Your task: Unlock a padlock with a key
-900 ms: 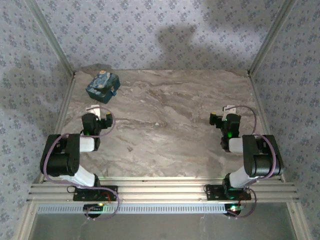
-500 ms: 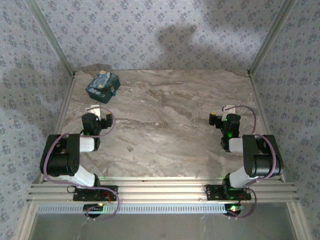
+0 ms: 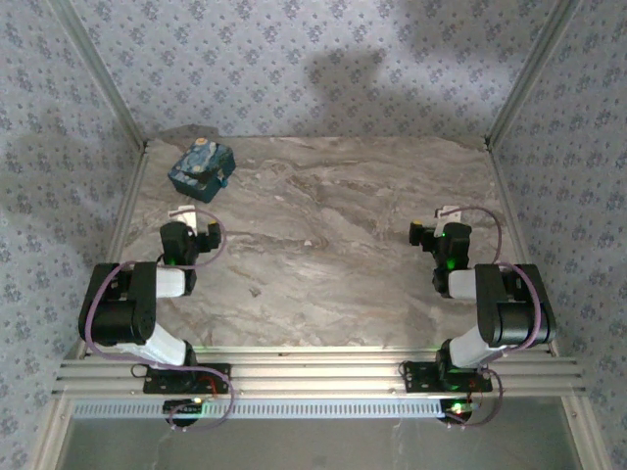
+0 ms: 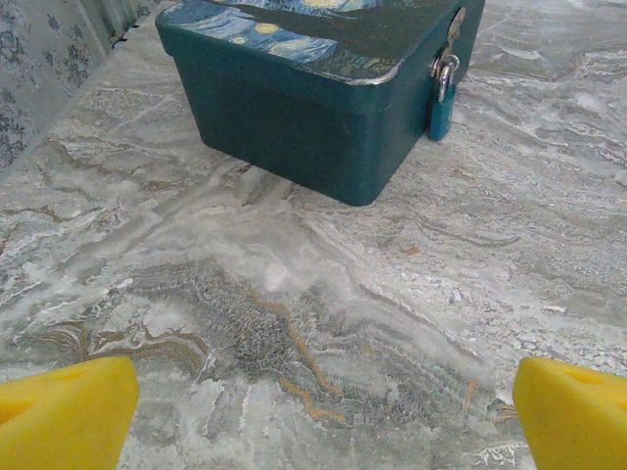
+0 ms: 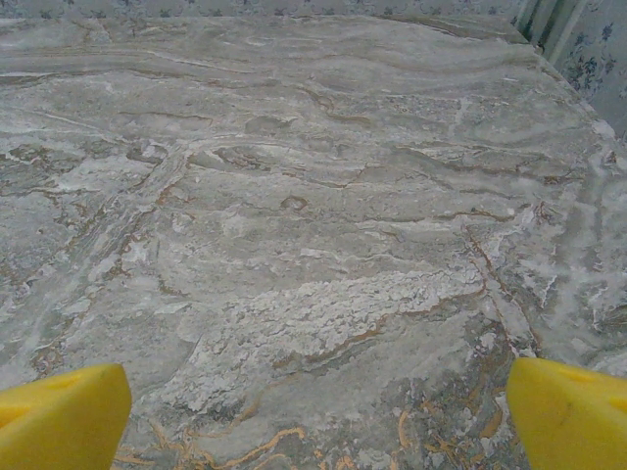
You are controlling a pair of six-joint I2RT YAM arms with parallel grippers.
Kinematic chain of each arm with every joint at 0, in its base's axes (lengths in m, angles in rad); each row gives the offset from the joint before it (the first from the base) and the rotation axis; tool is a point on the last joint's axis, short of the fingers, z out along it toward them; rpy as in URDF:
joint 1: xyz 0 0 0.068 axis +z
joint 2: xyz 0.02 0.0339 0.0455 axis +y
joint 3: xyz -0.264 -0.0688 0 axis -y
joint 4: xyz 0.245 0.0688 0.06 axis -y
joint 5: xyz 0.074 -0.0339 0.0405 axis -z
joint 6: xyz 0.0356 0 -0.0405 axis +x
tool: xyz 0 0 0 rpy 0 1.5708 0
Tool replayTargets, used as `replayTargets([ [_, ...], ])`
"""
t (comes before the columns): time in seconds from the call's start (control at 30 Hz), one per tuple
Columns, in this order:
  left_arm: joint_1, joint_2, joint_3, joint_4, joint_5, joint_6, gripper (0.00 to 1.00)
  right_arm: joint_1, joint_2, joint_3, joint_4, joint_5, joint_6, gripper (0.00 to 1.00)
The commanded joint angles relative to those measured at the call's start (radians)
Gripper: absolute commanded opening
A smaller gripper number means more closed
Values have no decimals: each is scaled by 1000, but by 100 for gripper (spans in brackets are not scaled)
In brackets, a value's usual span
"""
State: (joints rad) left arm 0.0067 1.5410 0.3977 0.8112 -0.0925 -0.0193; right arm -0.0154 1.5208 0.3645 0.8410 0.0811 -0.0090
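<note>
A dark teal box [image 4: 294, 108] with a blue and yellow swirly lid [image 3: 201, 168] sits at the table's far left. A small teal padlock [image 4: 442, 98] with a silver shackle hangs shut from the hasp at the box's right corner. The key is out of view. My left gripper [image 4: 323, 416] is open a short way in front of the box, its yellow fingertips [image 4: 64, 411] wide apart over bare marble; from above, the left gripper [image 3: 188, 220] is just near of the box. My right gripper [image 5: 318, 416] is open over the table's right side [image 3: 436, 225], holding nothing.
The marble tabletop [image 3: 333, 245] is walled by patterned fabric panels with metal posts [image 3: 113, 108] at the back corners. The box stands close to the left wall [image 4: 39, 69]. The table's right edge [image 5: 588, 117] lies just beyond my right gripper.
</note>
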Motion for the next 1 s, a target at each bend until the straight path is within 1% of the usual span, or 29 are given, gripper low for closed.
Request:
replayTargets([
  [0.0,1,-7,15,5,18,-7,98,-7,4,19,-8,-7,-11,100],
  [0.6,13,-7,16,0,39,-11,98,-10,5,19,-11,-14,-11,100],
  [0.63,13,-8,16,2,36,-12,98,-11,4,20,-11,-15,-11,100],
  [0.7,13,-23,16,-9,-28,-38,98,-13,4,20,-11,-18,-9,100],
  [0.73,15,-41,19,-27,-61,-56,98,-14,4,19,-10,-20,-9,100],
  [0.8,14,-76,44,-102,-81,-60,98,-13,1,19,-9,-21,-10,100],
  [0.83,15,-97,71,-168,-99,-66,98,-14,-5,27,-29,-22,-9,100],
  [0.93,15,-175,144,-329,-132,-81,98,-10,-63,61,-135,-48,-22,100],
  [0.97,17,-198,163,-369,-145,-118,98,-9,-90,79,-187,-50,-26,100],
])
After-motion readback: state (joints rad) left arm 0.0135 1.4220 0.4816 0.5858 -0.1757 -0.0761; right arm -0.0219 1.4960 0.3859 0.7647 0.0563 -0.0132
